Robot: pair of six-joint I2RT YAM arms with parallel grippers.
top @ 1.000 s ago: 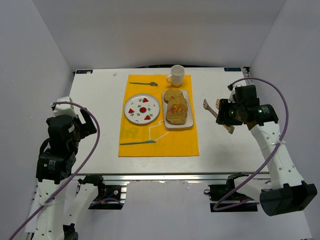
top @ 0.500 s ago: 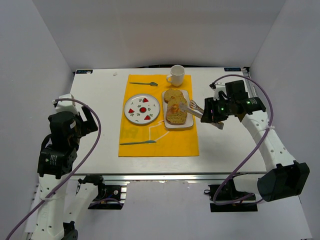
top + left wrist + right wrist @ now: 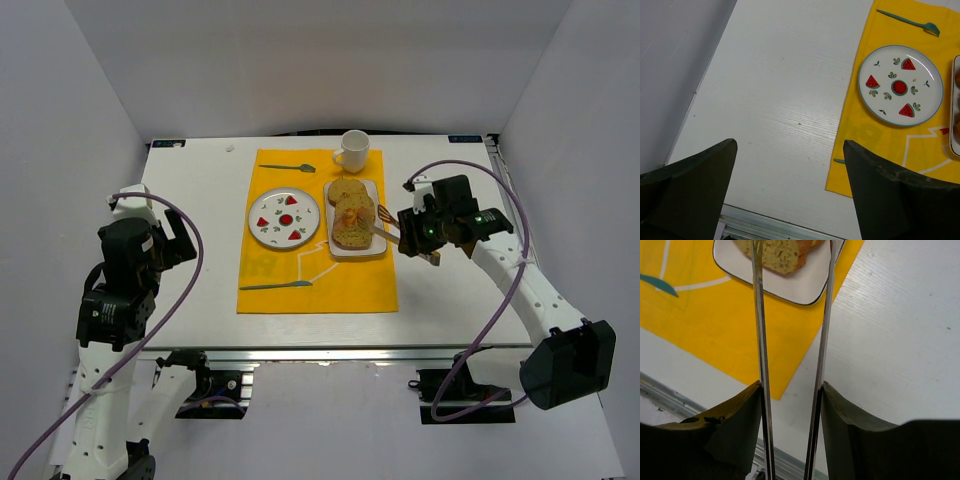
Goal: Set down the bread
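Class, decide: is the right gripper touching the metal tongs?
Touching. The right wrist view shows the right gripper closed on the tongs, its inner faces pressed against both metal arms.

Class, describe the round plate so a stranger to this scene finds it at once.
Find the yellow placemat in the middle of the table. The round plate lies on its left half, beside the rectangular bread tray. Only it carries red watermelon pictures.

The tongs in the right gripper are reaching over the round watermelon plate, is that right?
Not quite: the tongs in the right gripper reach over the bread slices on the white rectangular tray, as the top external view shows.
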